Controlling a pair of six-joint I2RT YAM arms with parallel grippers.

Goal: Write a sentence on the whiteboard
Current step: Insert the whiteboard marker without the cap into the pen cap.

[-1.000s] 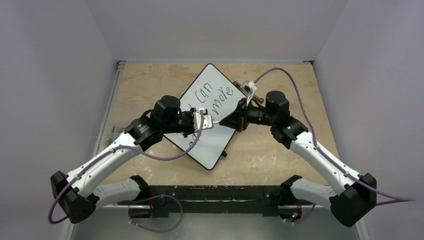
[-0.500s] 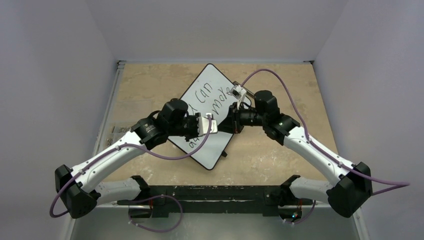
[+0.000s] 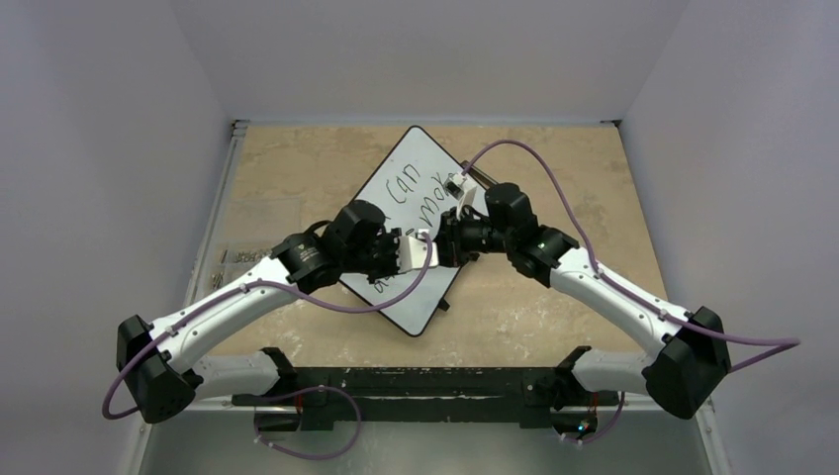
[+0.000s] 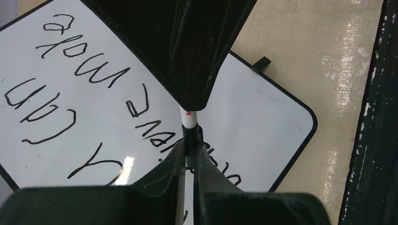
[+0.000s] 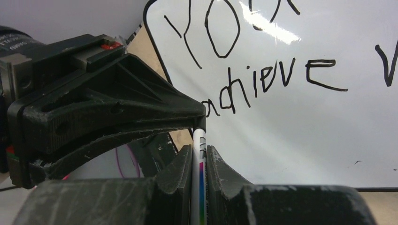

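**Operator:** What does the step in hand require?

**Technician:** The whiteboard (image 3: 418, 292) lies flat and askew in the middle of the desk (image 3: 554, 188). The sentence (image 5: 272, 77) on it reads "You can achieve more" in two lines, so the writing appears complete. Both arms meet above the board's near half. The left fingers (image 4: 180, 158) are clenched on the marker (image 4: 188, 121) at its dark end (image 4: 190, 136). The right fingers (image 5: 183, 161) are clenched on the white barrel of the same marker. This is probably a capping or a hand-over. Keep both wrists on one axis and move only along the marker. Hold it clear of the lettering, since the ink will likely smear.

**Operator:** What does each view add?

**Technician:** The top view gives the board's position and the arms' meeting point, but the marker is hidden there. The left wrist view shows the dark end joined to the white barrel. Only the right wrist view shows the coloured stripe on the barrel, and "achieve" reads upright there.
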